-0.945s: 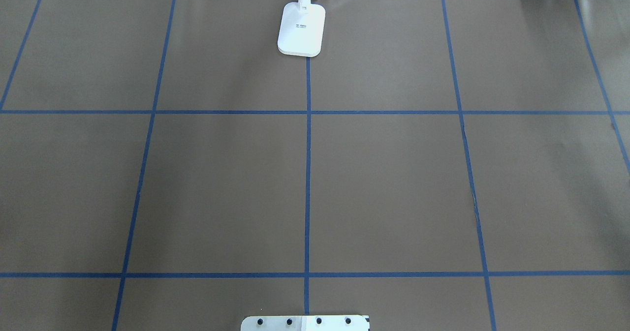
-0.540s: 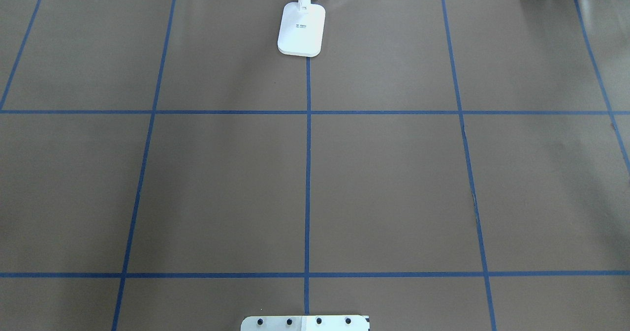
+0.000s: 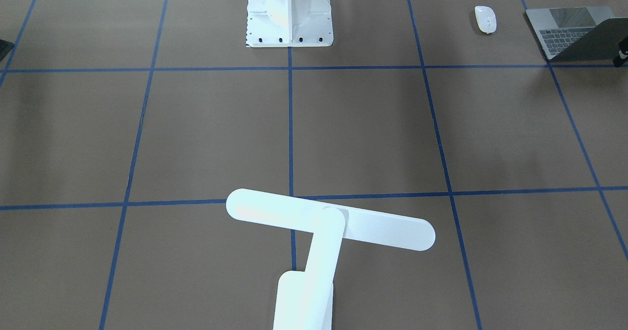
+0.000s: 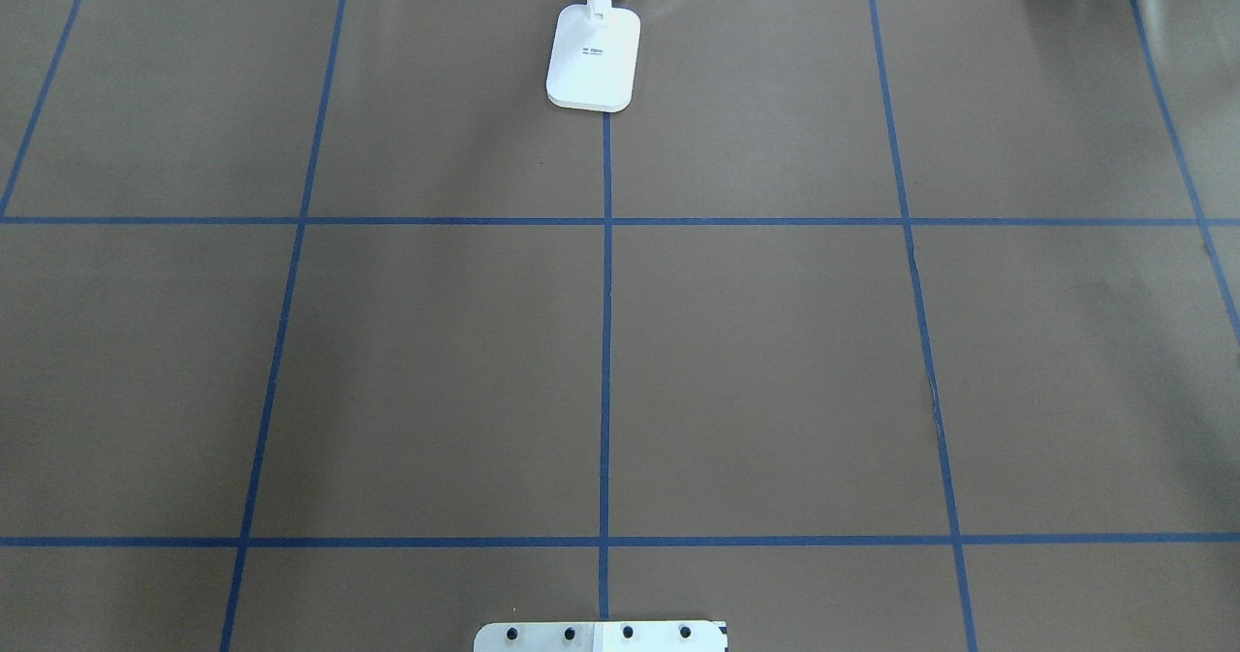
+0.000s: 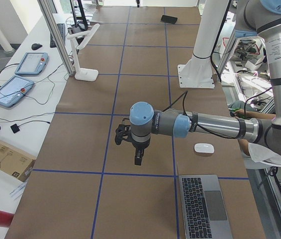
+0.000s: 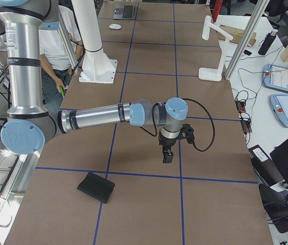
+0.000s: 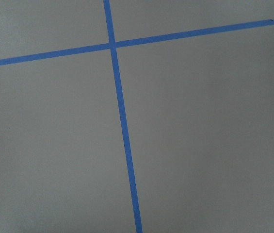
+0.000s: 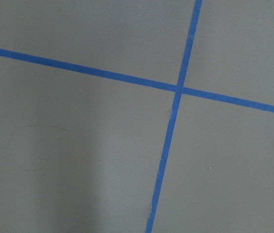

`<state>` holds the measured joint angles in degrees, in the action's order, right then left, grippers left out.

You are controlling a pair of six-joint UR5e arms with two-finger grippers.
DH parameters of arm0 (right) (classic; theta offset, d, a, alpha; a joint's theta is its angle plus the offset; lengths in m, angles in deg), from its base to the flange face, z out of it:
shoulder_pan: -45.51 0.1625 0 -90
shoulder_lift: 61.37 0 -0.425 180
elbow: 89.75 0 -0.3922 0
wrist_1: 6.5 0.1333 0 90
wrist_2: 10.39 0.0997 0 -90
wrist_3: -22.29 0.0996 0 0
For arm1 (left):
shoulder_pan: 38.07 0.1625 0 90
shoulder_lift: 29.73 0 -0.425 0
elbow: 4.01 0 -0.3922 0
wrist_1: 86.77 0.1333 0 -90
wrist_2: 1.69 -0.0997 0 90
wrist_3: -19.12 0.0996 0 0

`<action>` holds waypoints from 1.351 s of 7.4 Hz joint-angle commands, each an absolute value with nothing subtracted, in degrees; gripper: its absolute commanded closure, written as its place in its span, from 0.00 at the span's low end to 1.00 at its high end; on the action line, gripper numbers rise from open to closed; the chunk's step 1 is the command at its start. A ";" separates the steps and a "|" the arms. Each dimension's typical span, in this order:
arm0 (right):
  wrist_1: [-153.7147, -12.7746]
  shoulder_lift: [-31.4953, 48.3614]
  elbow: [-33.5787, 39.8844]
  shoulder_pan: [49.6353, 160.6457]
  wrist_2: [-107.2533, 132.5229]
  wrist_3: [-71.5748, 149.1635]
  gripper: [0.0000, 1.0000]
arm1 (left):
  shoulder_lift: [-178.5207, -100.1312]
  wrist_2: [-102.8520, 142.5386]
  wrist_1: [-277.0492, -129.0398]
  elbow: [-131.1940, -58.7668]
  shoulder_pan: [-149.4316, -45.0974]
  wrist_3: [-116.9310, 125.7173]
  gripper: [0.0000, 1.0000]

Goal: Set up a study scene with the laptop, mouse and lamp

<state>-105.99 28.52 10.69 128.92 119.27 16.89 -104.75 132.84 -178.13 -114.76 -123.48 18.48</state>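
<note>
The white lamp (image 3: 328, 219) stands at the table's far middle edge; its base (image 4: 594, 56) shows in the overhead view. The white mouse (image 3: 485, 19) lies on the robot's left side near the robot, beside the open grey laptop (image 3: 564, 28). In the exterior left view my left gripper (image 5: 137, 159) hangs above bare table, apart from the mouse (image 5: 204, 148) and the laptop (image 5: 205, 206). In the exterior right view my right gripper (image 6: 167, 155) hangs above bare table. I cannot tell whether either gripper is open or shut.
The white bolted pedestal (image 3: 289, 11) stands at the robot's middle edge. A black mouse pad (image 6: 96, 187) lies on the robot's right side. A person (image 6: 52, 46) stands behind the pedestal. Tablets and cables lie on the side desk (image 6: 281, 92).
</note>
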 commanded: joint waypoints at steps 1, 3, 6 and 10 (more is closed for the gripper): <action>-105.99 28.54 10.70 128.92 119.43 17.02 0.01 | -104.79 132.78 -178.61 -115.54 -123.50 18.42 0.00; -105.99 28.97 10.88 128.92 119.95 16.93 0.01 | -104.88 132.87 -178.70 -115.28 -123.41 14.76 0.00; -105.99 28.98 10.97 128.83 120.31 16.58 0.01 | -105.05 133.05 -180.27 -115.89 -123.32 13.59 0.01; -105.90 28.45 10.97 128.74 122.77 16.76 0.01 | -102.24 133.05 -182.21 -115.99 -123.50 14.20 0.00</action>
